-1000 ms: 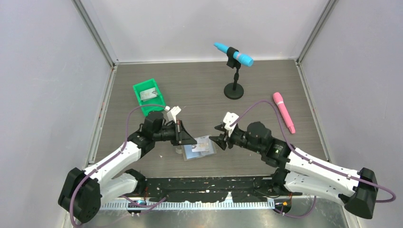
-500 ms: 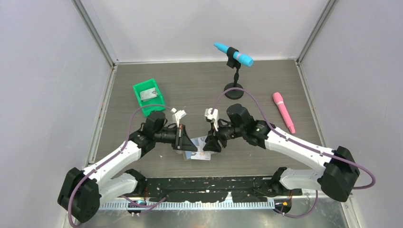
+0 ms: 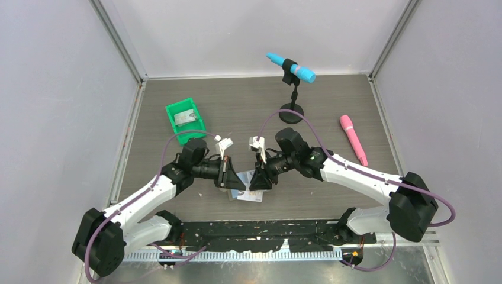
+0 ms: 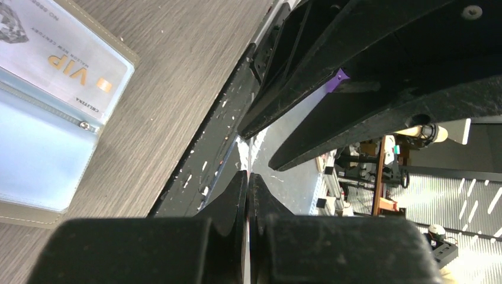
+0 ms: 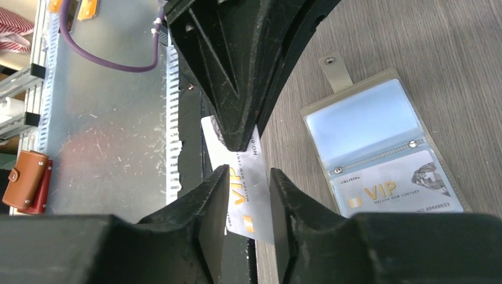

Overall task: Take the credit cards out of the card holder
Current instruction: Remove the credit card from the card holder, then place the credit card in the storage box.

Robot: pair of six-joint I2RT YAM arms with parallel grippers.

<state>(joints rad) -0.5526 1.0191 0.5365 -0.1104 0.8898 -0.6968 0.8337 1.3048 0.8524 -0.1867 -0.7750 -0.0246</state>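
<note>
Left pincer (image 5: 237, 144) is pinching a credit card (image 5: 248, 201) by its edge, jaws pressed together; in the left wrist view the fingers (image 4: 234, 201) are meeting with no gap showing. The credit card is hanging off the bench (image 3: 237, 100), out of the card holder (image 5: 367, 118), VIP print facing the right wrist camera.

Right pincer (image 5: 248, 171) is sitting tip to tip with the left one, jaws spread, one finger on each side of the credit card. Can't tell if they are touching it.

Card holder is lying open and flat on the bench just under both pincers (image 3: 248, 195), pale blue pockets up, tab (image 5: 334, 71) sticking out from one edge. A second credit card (image 5: 396, 189) is sitting in one pocket; the other pocket is showing plain blue.

Green bin (image 3: 177, 112) is sitting to the far left with a greyish card (image 3: 185, 117) in it. Blue microphone (image 3: 290, 67) is sitting on a stand at the back, pink microphone (image 3: 353, 139) is lying at the right, both well apart from the card holder.
</note>
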